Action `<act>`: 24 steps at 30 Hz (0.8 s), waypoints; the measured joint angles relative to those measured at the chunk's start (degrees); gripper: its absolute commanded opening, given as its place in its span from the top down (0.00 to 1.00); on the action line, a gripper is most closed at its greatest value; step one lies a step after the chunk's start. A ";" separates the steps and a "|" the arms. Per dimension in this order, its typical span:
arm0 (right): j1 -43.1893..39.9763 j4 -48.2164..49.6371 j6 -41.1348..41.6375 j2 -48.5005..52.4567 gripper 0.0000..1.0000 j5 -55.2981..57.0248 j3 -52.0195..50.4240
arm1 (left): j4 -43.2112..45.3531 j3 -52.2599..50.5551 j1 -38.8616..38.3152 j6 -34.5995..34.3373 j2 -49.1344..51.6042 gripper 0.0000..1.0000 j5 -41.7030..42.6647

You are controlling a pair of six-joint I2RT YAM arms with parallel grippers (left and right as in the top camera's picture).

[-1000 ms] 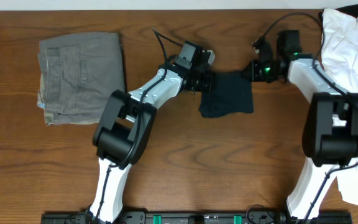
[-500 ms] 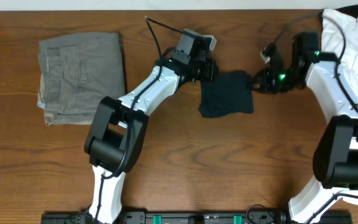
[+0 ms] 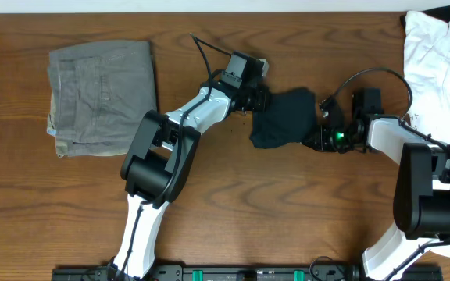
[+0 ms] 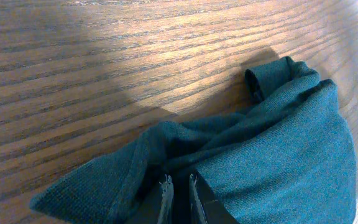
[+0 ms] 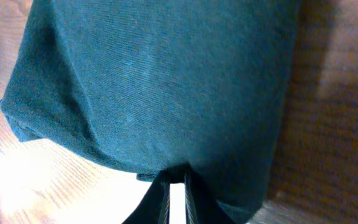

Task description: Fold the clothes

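Left claw: closed to a thin slit, pinching a fold of the dark teal garment. In the wrist view the fabric bunches up around both fingers.
Right claw: also drawn nearly closed, its tips touching the hem of the same garment. A pale sliver of table shows between the fingers below the hem.
Table: brown wood with the grain running from 9 to 3 o'clock. A bright patch of light falls on it in the left wrist view, with shadow beside it.
Room: a pale strip shows past the table edge at 12 o'clock. A black rail with green fittings runs along the 6 o'clock edge, and both arms rise from it.
Garment, place: it lies a little above the table's centre and slightly toward 3 o'clock, as a small rumpled patch between the two arms.
Garment to left claw: the claw holds it at about 10 o'clock on the cloth's outline. The cloth spreads away from that point toward 4 o'clock.
Garment to right claw: the claw only touches it at about 4 o'clock on its outline. In the wrist view the cloth fills the frame above the tips.
Grey trousers: folded flat at the table's 10 o'clock, well apart from both claws.
White clothes: a loose heap at 2 o'clock, at the table's edge.
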 measured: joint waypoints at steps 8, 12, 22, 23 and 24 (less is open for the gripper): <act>-0.74 -3.96 0.74 0.13 0.86 -2.34 0.87 | -1.33 0.15 0.24 0.00 -3.56 0.85 -0.22; -0.87 -8.41 0.68 0.09 0.82 -5.18 4.79 | -4.87 0.20 0.33 0.02 -10.80 0.85 -0.48; -0.87 -3.72 3.15 -2.93 0.61 -4.66 14.73 | -13.31 1.36 -0.11 0.00 -15.98 0.86 3.50; -0.85 -2.43 3.78 -2.99 0.61 -3.26 14.78 | -13.44 0.85 -0.31 0.02 -15.34 0.87 3.93; -0.85 -1.68 4.24 -2.99 0.60 -2.14 14.78 | -13.77 0.31 -0.70 0.00 -14.27 0.87 4.50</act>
